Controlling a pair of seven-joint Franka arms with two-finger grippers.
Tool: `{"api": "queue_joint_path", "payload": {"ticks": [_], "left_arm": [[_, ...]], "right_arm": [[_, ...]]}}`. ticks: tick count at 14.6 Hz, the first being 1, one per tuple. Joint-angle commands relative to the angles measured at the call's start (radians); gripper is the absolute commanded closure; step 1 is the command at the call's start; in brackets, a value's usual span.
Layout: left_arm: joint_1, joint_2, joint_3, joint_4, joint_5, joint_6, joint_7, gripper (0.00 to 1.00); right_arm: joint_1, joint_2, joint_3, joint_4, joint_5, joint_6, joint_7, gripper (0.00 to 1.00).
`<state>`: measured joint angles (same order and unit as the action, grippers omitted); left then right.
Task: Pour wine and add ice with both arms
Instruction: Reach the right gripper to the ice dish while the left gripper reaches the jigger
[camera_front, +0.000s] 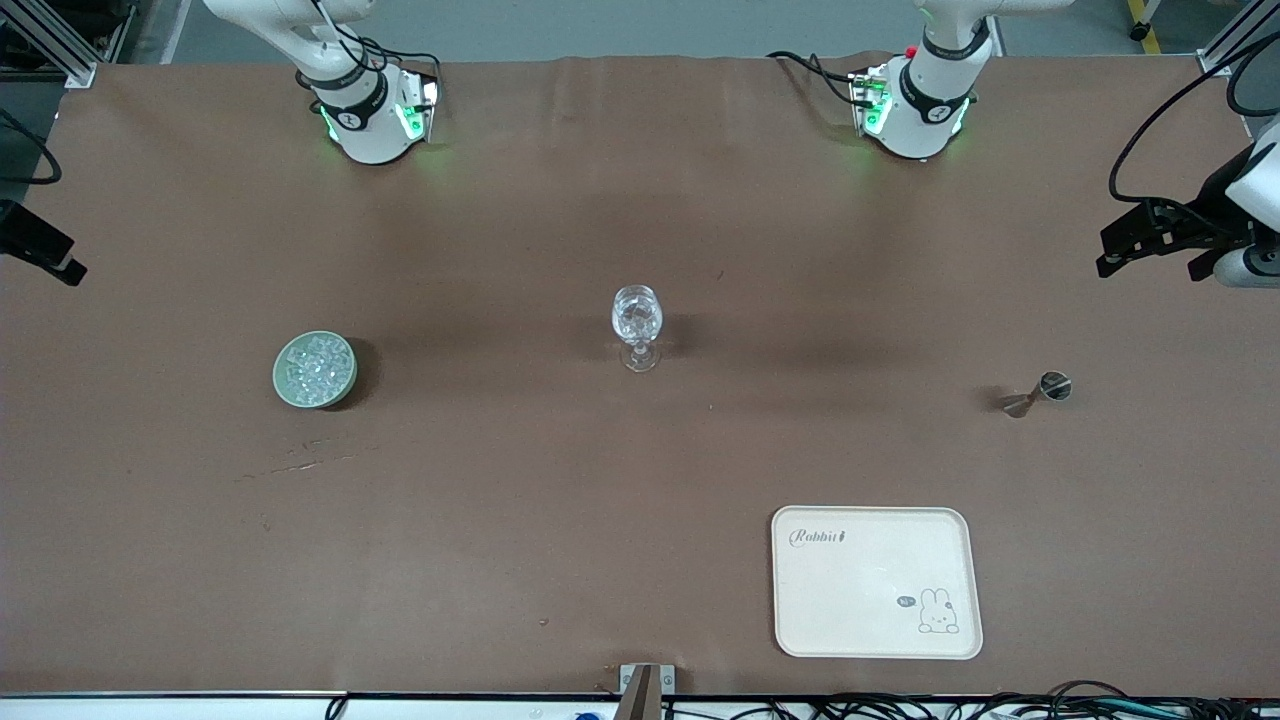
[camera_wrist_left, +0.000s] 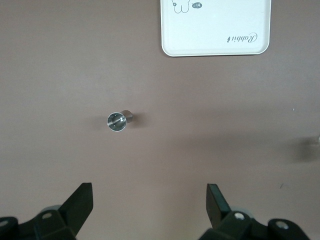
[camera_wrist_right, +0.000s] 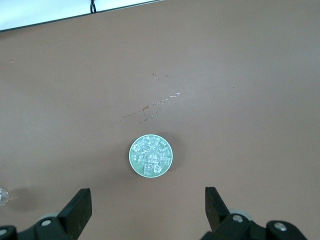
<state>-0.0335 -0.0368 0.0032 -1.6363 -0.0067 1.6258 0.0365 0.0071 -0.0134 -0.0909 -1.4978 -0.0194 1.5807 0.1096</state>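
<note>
Both grippers empty, jaws wide: left gripper (camera_wrist_left: 150, 205) above the metal jigger (camera_wrist_left: 118, 120), right gripper (camera_wrist_right: 148, 206) above the ice (camera_wrist_right: 151, 155) bowl; descend centred, grip gently

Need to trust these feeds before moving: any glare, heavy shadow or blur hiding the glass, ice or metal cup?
Front view: even light, soft shadows beside the wine glass and green bowl; the glass's rim is faint against the table. Left wrist view: metal cup sharp, bright glint inside, small shadow. Right wrist view: ice sparkles but stays readable.
</note>
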Motion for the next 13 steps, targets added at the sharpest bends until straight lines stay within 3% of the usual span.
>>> {"api": "queue_joint_path", "payload": {"ticks": [1, 5, 8, 13], "left_arm": [[0.000, -0.014, -0.003, -0.008, 0.017, -0.001, -0.010, 0.00], [0.000, 0.001, 0.012, -0.005, 0.008, -0.010, -0.059, 0.00], [0.001, 0.034, 0.086, 0.007, -0.039, -0.010, -0.150, 0.00], [0.000, 0.132, 0.266, 0.009, -0.179, -0.010, -0.254, 0.00]], "right_arm": [[0.007, -0.017, 0.000, -0.009, -0.007, -0.007, 0.016, 0.00], [0.007, -0.017, 0.000, -0.009, -0.005, -0.008, 0.016, 0.00], [0.007, -0.017, 0.000, -0.009, -0.005, -0.008, 0.018, 0.00], [0.037, -0.014, 0.010, -0.047, -0.013, -0.042, 0.019, 0.00]]}}
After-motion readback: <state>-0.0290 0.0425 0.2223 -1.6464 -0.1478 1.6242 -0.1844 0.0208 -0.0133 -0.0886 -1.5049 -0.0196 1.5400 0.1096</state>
